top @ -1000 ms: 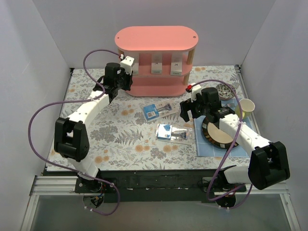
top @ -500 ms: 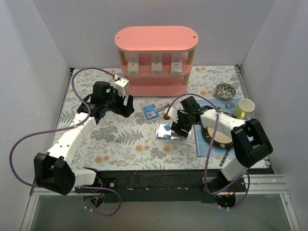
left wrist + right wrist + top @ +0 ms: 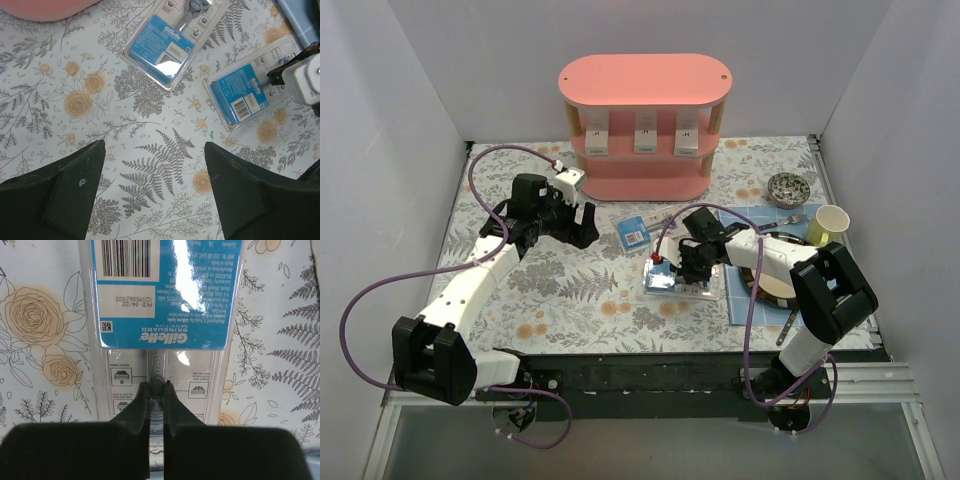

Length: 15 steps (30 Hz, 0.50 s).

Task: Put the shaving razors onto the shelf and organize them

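Jaws of right gripper [image 3: 156,389] pinch the clear ridge of one blister pack [image 3: 202,385] (its blue card [image 3: 165,295] ahead of the tips); left gripper [image 3: 154,146] spread wide, second pack [image 3: 162,47] ahead, shelf [image 3: 45,6] beyond.

The blister pack [image 3: 162,290] reads "Gillette SKINGUARD SENSITIVE" and "PKD 04/22".
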Available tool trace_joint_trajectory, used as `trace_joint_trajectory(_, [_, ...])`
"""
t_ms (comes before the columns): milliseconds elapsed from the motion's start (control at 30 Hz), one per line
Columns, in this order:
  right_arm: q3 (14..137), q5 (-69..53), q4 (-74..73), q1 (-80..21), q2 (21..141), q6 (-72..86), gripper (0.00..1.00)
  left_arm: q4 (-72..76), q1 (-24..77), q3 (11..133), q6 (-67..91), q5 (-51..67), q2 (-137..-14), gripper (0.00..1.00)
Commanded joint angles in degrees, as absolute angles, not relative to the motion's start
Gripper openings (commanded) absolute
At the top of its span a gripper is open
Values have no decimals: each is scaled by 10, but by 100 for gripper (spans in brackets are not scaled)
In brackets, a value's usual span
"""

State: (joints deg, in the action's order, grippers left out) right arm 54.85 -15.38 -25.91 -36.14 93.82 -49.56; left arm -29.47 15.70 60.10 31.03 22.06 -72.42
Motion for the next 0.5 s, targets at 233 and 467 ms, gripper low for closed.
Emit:
trace_joint_trajectory(233, [636, -131, -220, -364, 924, -82, 1, -217, 141, 526, 472, 273, -711, 86])
trace_joint_trajectory(467, [659, 25, -190, -337, 915, 84, 1, -218, 141, 558, 463, 285, -754, 86])
